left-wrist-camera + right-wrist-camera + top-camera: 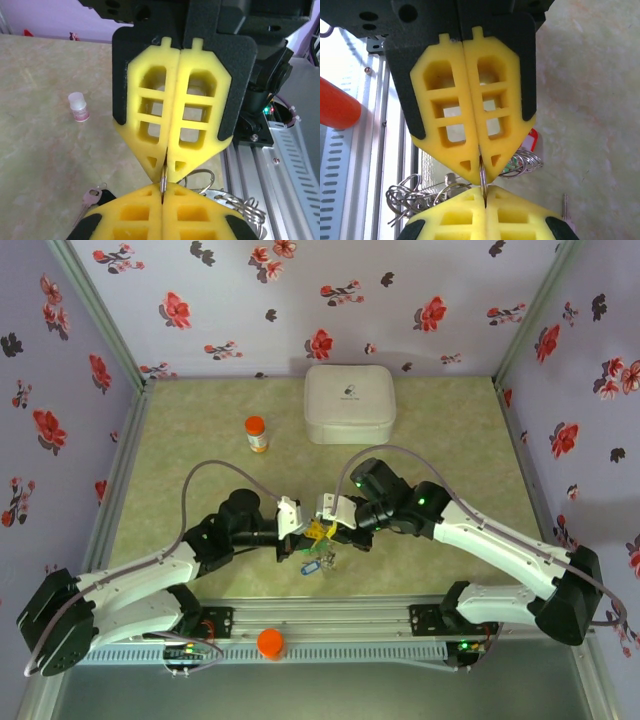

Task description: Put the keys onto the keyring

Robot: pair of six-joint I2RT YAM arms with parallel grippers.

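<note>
The left gripper (300, 524) and the right gripper (333, 521) met tip to tip over the near middle of the table (450, 440). Each had its jaws closed tight on the thin edge of the keyring (163, 181), which was seen edge-on between the two tips. The keys (318, 563), with their coloured tags, sat bunched just below the grippers, close to the front rail (340, 615). A single key (91, 197) lay flat on the table beside them.

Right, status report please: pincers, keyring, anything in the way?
Left pincer, right pincer: both shut on keyring. One key loose on table. Nothing seen in the way.
</note>
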